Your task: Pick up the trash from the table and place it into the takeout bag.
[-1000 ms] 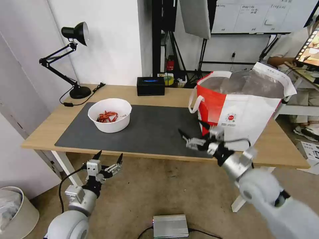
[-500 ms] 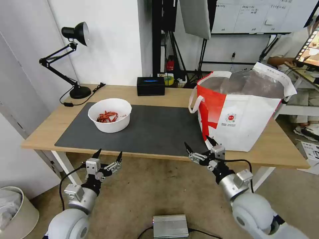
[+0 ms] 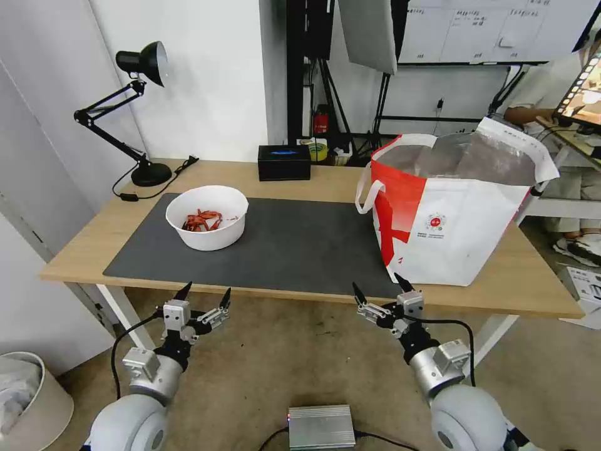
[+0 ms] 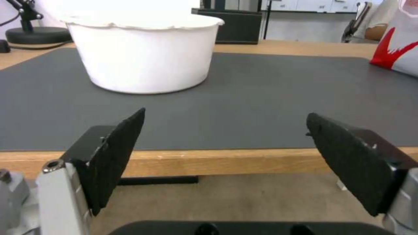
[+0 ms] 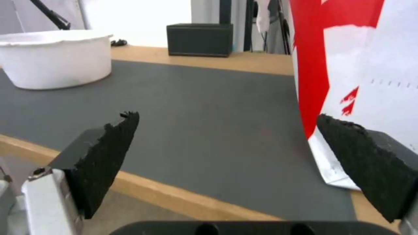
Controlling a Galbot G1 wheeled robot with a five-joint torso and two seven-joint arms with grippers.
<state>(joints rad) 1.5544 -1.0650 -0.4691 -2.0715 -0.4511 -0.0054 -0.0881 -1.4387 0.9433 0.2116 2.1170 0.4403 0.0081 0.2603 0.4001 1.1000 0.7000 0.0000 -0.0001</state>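
White bowl (image 3: 206, 217) sits on the table's (image 3: 313, 176) mat, ahead of the released left pincer (image 3: 203, 295), nearer than the released right pincer (image 3: 382, 290) by the takeout bag (image 3: 451, 219).

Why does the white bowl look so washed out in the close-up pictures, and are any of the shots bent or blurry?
Left wrist view: the white bowl has its rim blown out against the bright wall behind. Right wrist view: it glares likewise, and the takeout bag looks soft up close. Head view: wide-angle bending leans the table edges and the desk lamp outward.
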